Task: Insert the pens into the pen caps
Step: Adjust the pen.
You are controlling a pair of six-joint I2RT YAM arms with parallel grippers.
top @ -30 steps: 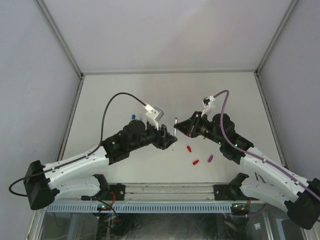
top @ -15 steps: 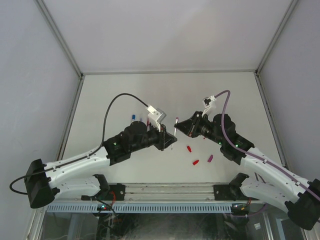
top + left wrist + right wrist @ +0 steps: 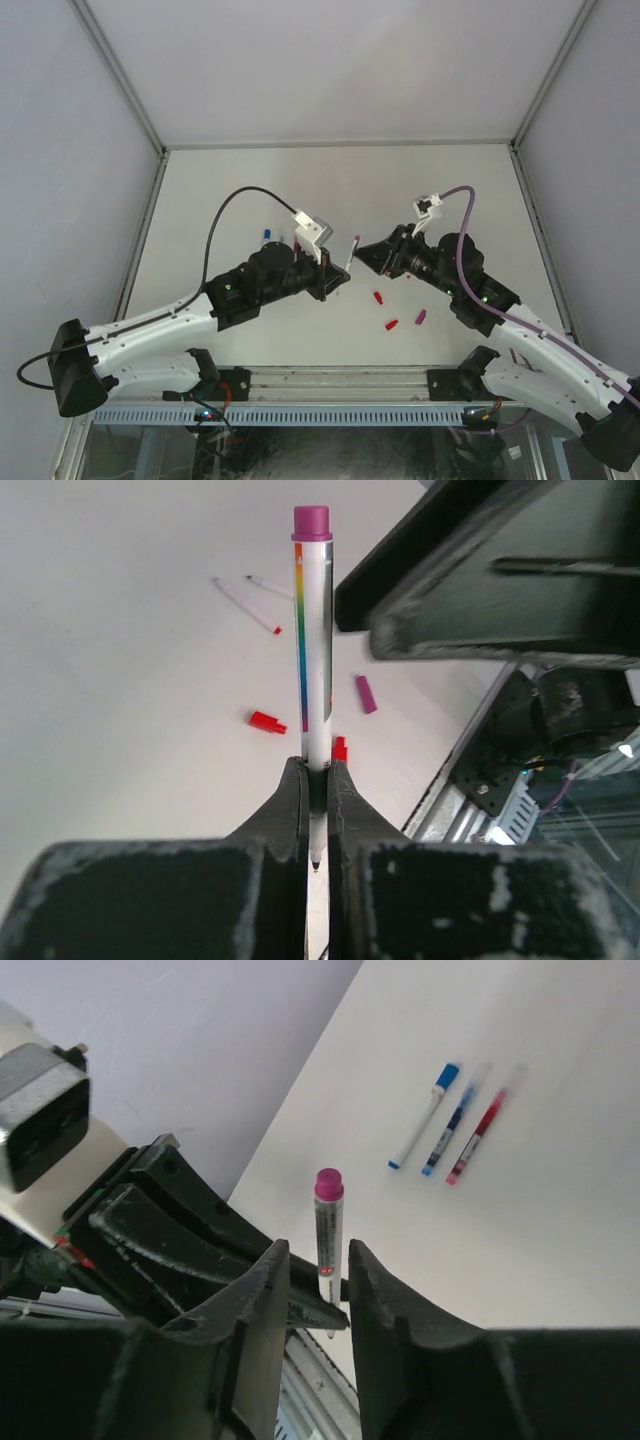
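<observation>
Magenta-capped whitish marker pen (image 3: pixel 314 660) | we judge it light, stiff, slick; hold mid-barrel | left gripper (image 3: pixel 316 772) clamps its base | right gripper (image 3: pixel 316 1256) apparently parted

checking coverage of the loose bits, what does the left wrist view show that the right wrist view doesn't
Left wrist only: two red caps, a magenta cap and two loose pens. Right wrist only: three capped pens side by side, two blue, one red. Both: the magenta-ended pen, with the left claw shut on it; the right claw is open just beside it.
</observation>
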